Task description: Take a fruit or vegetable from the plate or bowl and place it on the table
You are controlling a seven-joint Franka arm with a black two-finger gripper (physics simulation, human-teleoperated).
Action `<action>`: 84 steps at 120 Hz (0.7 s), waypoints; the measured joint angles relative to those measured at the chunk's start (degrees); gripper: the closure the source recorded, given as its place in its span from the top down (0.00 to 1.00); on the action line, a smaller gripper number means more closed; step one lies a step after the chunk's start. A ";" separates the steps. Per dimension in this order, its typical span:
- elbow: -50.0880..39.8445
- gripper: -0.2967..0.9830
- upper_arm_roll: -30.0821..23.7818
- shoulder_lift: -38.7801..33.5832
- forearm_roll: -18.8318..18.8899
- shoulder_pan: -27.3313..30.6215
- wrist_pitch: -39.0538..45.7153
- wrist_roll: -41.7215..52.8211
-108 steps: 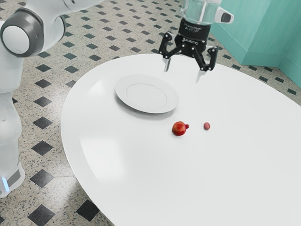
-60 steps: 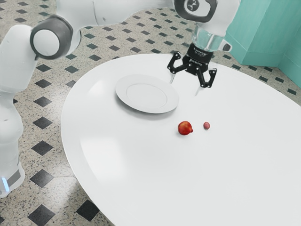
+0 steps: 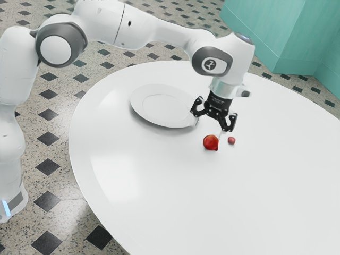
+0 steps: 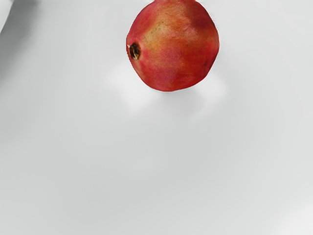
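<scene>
- On the white table, right of the plate in the exterior view and nearer: one red pomegranate, whole, lying clear of the plate; its small dark crown is visible in the wrist view.
- At the exterior view's left, on the table's far half: one round white plate, shallow, bare.
- Just beside the pomegranate, toward the exterior view's right: one small pinkish ball, kind uncertain, not touching it.
- Low over the table, close to the pomegranate: one black gripper, pointing down; fingers wide apart, nothing held.
- From the exterior view's left: one white arm, bent down to the gripper.
- At the far right of the exterior view: teal panels.
</scene>
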 joint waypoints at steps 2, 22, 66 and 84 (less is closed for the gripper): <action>-0.02 0.77 0.01 0.23 -0.07 0.08 0.62 0.52; -0.24 0.77 0.55 1.60 -1.31 1.97 4.96 5.05; -0.74 0.77 0.67 4.65 -3.10 7.13 7.83 11.88; 1.07 0.77 0.32 7.67 -2.69 7.52 8.15 13.83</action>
